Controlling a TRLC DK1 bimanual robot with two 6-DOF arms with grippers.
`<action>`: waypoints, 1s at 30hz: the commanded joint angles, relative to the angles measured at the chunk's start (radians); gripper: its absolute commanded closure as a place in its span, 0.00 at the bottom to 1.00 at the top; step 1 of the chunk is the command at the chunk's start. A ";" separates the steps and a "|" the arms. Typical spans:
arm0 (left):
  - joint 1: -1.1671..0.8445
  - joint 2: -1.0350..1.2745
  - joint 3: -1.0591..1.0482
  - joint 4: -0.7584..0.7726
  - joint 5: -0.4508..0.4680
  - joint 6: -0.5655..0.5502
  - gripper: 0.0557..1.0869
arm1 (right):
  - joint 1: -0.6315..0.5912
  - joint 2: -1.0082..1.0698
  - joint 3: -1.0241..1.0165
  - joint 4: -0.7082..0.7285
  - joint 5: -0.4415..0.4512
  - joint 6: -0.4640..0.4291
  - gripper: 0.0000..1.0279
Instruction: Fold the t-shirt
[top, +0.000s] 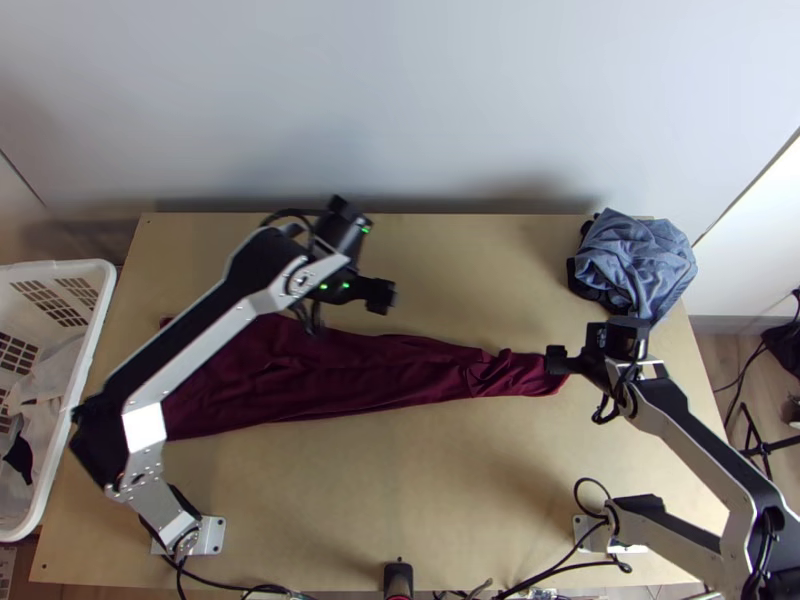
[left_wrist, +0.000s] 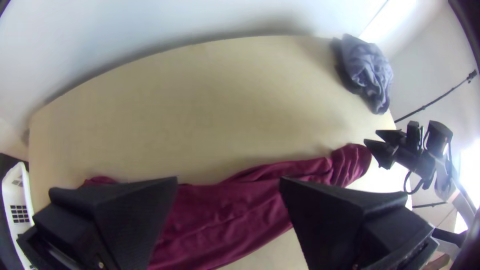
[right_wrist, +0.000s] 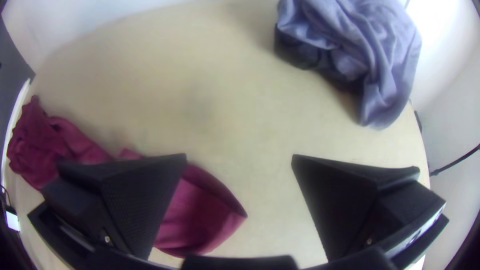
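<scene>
running across the table from its left side toward its right: maroon t-shirt, rumpled into a long strip, tapering rightward. left gripper above table's left half, released, 2 fingers spread. right gripper over table's right part, also released, 2 fingers apart. blue-grey cloth bunched at table's far right corner.

I'm watching the t-shirt lying across the table, running from near the left edge toward the right. Behind its right end, a cloth heap is sitting at the far right corner. Beside the left edge, a basket is holding laundry.
</scene>
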 joint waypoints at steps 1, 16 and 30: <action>0.070 -0.101 -0.111 0.007 -0.003 0.003 0.04 | 0.001 0.096 0.047 -0.105 -0.009 0.021 0.05; 0.077 -0.298 -0.473 0.141 -0.052 -0.014 0.04 | 0.138 0.085 0.065 -0.220 -0.021 0.077 0.10; 0.151 -0.537 -0.733 0.148 -0.086 0.005 0.04 | 0.139 -0.036 0.127 -0.139 0.016 0.030 0.85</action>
